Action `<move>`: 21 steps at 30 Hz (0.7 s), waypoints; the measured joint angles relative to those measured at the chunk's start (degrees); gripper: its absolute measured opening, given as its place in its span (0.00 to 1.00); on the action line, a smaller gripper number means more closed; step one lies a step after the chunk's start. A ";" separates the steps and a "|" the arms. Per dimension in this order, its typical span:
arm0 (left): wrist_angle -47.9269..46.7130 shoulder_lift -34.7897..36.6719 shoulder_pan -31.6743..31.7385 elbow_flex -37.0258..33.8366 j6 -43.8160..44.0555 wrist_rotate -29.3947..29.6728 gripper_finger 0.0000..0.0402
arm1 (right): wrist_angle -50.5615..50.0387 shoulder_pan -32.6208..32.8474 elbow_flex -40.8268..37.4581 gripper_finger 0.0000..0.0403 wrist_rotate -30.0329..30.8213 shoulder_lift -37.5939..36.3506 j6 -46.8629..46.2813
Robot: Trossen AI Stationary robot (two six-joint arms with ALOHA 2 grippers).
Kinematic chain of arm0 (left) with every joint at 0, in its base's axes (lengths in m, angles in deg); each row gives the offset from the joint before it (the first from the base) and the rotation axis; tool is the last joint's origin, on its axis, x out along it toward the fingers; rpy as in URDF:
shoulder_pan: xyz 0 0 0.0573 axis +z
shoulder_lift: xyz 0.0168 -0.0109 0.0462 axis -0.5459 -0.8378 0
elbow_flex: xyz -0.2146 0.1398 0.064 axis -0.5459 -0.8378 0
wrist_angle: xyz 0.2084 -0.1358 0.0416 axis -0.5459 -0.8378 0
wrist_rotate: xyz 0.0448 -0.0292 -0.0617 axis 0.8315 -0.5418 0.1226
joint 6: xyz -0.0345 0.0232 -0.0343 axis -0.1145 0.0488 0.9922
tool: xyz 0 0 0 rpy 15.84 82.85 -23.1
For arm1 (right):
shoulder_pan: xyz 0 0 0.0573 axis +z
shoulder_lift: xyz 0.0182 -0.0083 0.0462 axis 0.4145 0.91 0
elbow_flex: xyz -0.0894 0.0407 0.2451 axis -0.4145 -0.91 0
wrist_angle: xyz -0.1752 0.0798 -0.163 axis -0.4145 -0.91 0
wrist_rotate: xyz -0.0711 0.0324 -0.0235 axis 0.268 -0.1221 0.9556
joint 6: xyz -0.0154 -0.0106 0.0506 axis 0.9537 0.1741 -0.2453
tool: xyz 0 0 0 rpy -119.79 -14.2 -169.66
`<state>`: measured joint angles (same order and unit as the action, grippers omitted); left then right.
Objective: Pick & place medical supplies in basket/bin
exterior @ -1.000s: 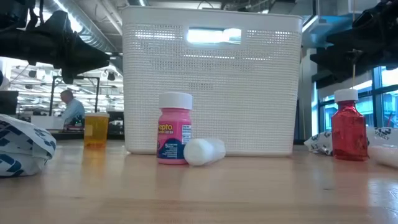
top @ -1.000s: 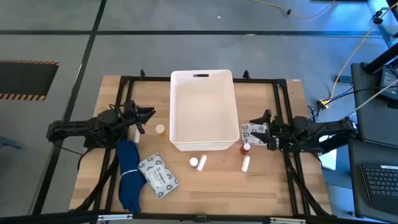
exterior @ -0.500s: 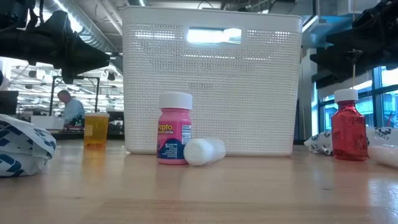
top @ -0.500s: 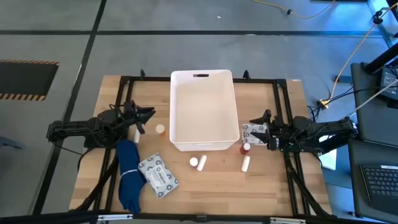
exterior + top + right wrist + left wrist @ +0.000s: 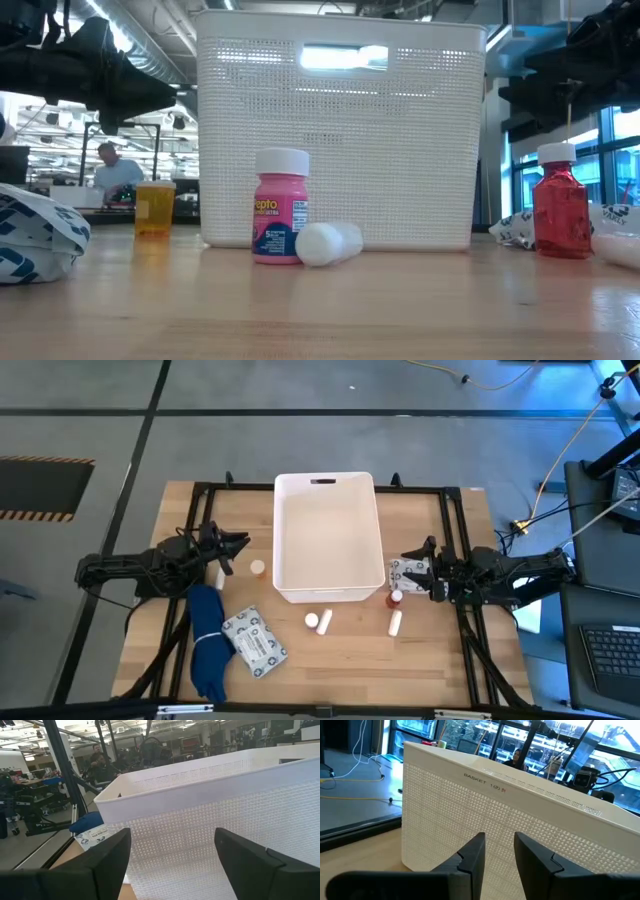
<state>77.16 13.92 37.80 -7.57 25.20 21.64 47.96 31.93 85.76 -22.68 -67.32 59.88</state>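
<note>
White plastic basket [image 5: 328, 540] stands in the middle of the counter [image 5: 440, 660], with nothing visible inside. The red bottle [image 5: 396, 599] stands upright just beside its near right corner, on the near side of the right tool [image 5: 412, 573], whose fingers are spread wide. The left tool [image 5: 232, 552], fingers slightly apart, waits left of the basket. I judge the right tool should move toward the near side, tilt down and pinch the bottle below its cap.

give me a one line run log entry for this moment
left gripper: open, left of basket | right gripper: open, right of basket, near red bottle | basket: empty
</note>
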 joint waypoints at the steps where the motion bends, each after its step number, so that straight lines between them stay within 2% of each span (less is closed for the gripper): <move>1: -0.02 -0.01 0.00 0.01 0.01 0.01 0.24 | 0.00 0.02 -0.02 0.72 0.02 -0.02 0.00; 8: -0.02 0.00 -0.01 0.00 -0.01 0.02 0.24 | 0.00 0.02 -0.01 0.72 0.01 0.00 -0.48; 14: 0.00 0.00 0.02 0.02 0.04 0.00 0.24 | 0.38 -0.22 -0.01 0.72 0.10 0.00 -12.15; 16: -0.02 0.00 -0.01 0.00 -0.01 0.02 0.24 | 1.70 -0.27 0.00 0.72 0.52 0.00 -13.46; 21: -0.01 -0.01 0.00 0.01 0.02 0.00 0.24 | 1.90 -0.27 0.00 0.72 8.80 0.02 -12.77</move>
<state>77.15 13.91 37.81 -7.56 25.21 21.64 49.85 31.67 85.76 -13.88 -67.30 47.11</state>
